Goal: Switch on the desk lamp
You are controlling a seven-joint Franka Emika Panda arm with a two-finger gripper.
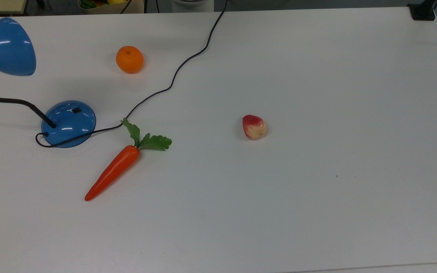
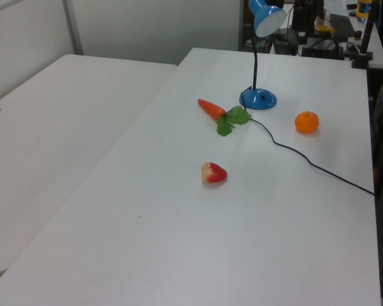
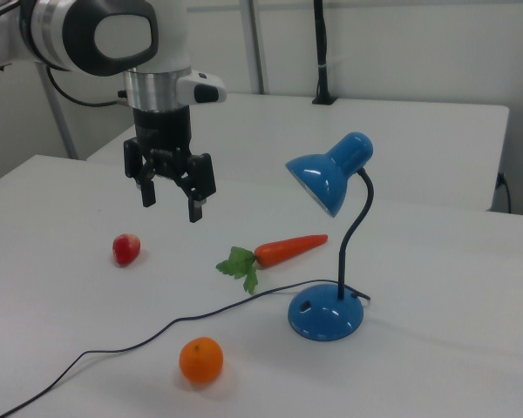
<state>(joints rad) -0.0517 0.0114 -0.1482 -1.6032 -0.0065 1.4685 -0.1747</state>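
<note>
The desk lamp (image 1: 68,123) stood near the top view's left edge of the white table (image 1: 317,189), its round blue base resting flat and a small black switch (image 1: 76,110) set on the dome. A black bendy neck (image 3: 359,228) rose from the base and curved over to the cone-shaped shade (image 3: 324,178), which in the right view tilted down toward the right view's left. The black cord (image 1: 188,60) left the base, looped around its near side and ran across the table to the far edge in the top view.

A toy carrot (image 1: 114,170) lay just beside the base, its green leaves touching the cord. An orange (image 1: 129,59) sat on the far side of the cord in the top view, well apart from the lamp. A red and cream strawberry (image 1: 254,127) lay near the table's middle.

In the right view the tool (image 3: 172,202) hung above the table with its fingers apart and nothing between them, at the right view's left of the lamp, high up and outside the top view.
</note>
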